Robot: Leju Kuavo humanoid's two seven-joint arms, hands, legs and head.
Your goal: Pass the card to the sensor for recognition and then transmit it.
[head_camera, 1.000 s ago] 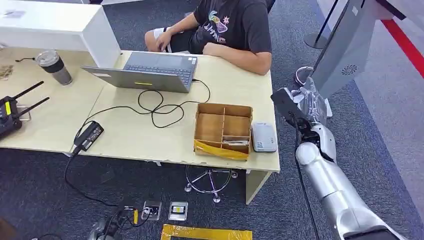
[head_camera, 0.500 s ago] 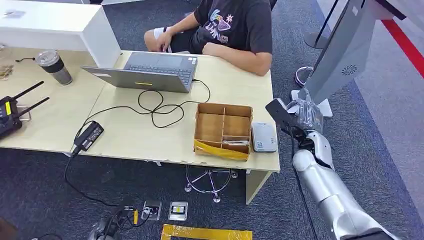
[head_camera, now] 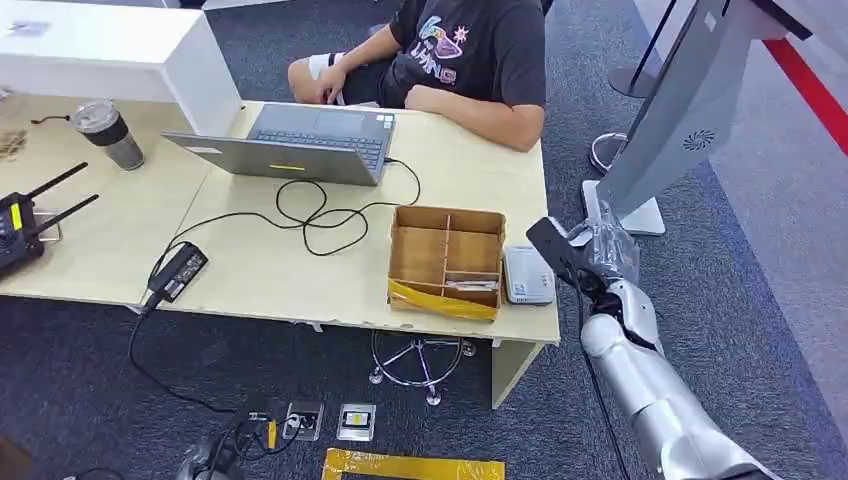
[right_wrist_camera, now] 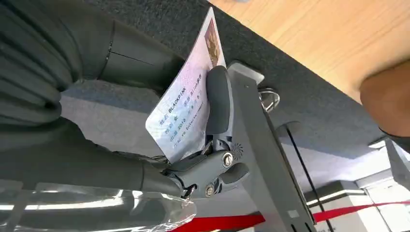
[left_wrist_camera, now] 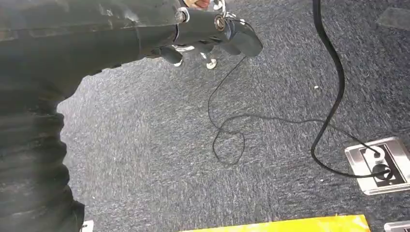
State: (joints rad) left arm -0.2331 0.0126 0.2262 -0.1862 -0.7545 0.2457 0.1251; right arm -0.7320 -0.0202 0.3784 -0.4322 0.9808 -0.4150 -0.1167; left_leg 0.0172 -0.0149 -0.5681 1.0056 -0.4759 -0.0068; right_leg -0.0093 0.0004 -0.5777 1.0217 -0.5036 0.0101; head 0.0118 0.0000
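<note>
The card (right_wrist_camera: 186, 104) is pinched by the right hand (head_camera: 600, 250) beside the sensor (head_camera: 527, 274); it should be lowered flat onto the sensor.

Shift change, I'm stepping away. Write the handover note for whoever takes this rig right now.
Right hand: holds the card, pinched between thumb and fingers, just off the desk's right edge, beside the sensor.
Left hand: hangs over the carpet, holds nothing; whether its fingers are spread or curled is unclear.
Sensor: grey-white reader on the desk, right of the cardboard tray.
Done: card is picked up.
Left: bring the card over the sensor for reading, then pass it on, likely to the person seated at the far side of the desk.
</note>
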